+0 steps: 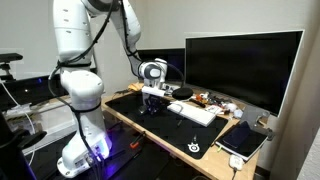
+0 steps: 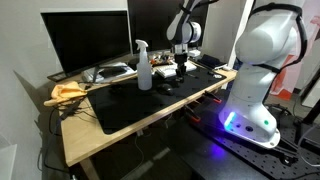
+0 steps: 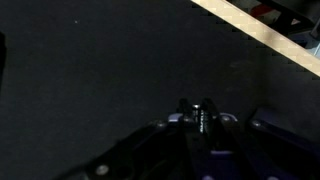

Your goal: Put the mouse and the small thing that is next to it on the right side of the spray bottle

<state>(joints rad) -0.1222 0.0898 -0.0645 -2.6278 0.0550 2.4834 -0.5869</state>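
ITEM: spray bottle [image 2: 144, 68] | FORM: small translucent whitish plastic body, white trigger spray head on top | STATE: upright, standing free, nothing touching it | LOCATION: on black desk mat [image 2: 120, 112], near its middle, in front of monitor [image 2: 85, 40]

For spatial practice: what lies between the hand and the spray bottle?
An exterior view shows black mat and a small, blurry pale object there.

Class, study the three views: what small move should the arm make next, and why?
Probably lower the gripper a little and open it. Its jaws are closed on something small, and it sits low over the black mat beside the spray bottle. The wrist view shows only bare mat around the fingertips.
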